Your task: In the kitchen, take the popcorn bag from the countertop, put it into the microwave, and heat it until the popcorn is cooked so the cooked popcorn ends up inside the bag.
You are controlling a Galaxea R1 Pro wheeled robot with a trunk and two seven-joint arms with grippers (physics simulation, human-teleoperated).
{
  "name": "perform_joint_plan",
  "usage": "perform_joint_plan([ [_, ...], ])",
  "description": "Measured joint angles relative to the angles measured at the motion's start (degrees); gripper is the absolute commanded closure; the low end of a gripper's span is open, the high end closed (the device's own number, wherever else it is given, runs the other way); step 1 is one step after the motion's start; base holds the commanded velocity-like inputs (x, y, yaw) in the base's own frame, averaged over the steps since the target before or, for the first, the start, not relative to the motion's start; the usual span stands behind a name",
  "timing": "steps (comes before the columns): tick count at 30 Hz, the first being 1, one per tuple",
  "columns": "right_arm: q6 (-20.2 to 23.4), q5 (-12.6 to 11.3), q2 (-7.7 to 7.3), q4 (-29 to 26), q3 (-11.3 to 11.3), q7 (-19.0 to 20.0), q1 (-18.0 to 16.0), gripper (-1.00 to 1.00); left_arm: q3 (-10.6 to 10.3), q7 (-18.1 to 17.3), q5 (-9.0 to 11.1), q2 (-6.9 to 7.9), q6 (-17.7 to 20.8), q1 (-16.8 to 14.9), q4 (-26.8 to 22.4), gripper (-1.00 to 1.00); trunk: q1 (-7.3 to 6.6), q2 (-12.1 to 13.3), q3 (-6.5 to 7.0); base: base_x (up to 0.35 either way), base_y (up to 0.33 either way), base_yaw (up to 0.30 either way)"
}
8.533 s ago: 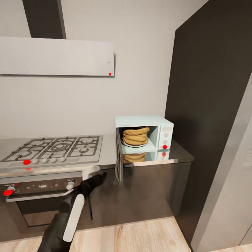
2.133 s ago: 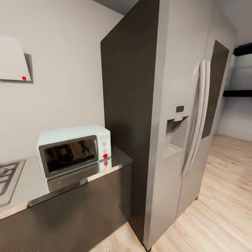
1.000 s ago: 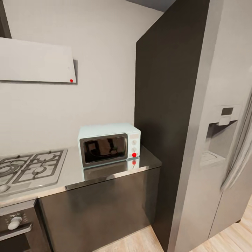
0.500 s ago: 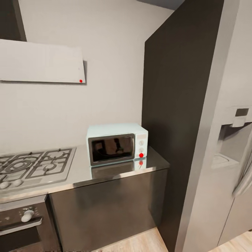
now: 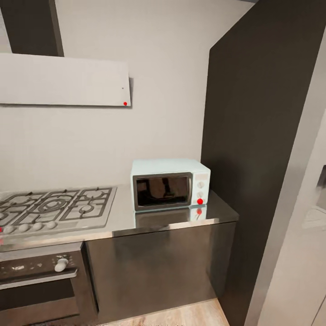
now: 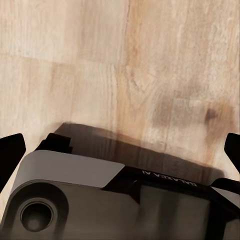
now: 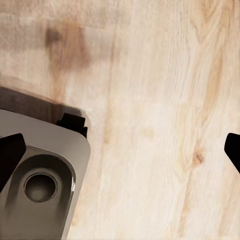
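- While its dark glass door sits closed, the microwave [image 5: 170,184] stands on the worktop [image 5: 122,222] by the tall dark panel [image 5: 258,136], red light lit; the popcorn bag cannot be made out through the glass.
- Gas hob [image 5: 54,208] just left of it, oven [image 5: 40,283] below.
- Left pincer [image 6: 120,150]: tips spread wide over wood floor [image 6: 165,65]; mirrored "GALAXEA" lettering on the robot base [image 6: 100,200].
- Right pincer [image 7: 120,150]: spread, empty.
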Motion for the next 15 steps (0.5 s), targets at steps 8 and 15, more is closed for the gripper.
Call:
perform_joint_plan([
  [8, -0.01, 0.06, 0.0, 0.0, 0.03, 0.13, 0.0, -1.0, -0.02, 0.0, 0.0, 0.0, 0.0, 0.0, 0.0, -1.0, 0.0, 0.0, -0.71, 0.0, 0.0, 0.086],
  [15, -0.05, 0.09, 0.0, 0.0, 0.94, 0.2, 0.0, -1.0, -0.02, 0.0, 0.0, 0.0, 0.0, 0.0, 0.0, -1.0, 0.0, 0.0, -1.35, 0.0, 0.0, 0.074],
])
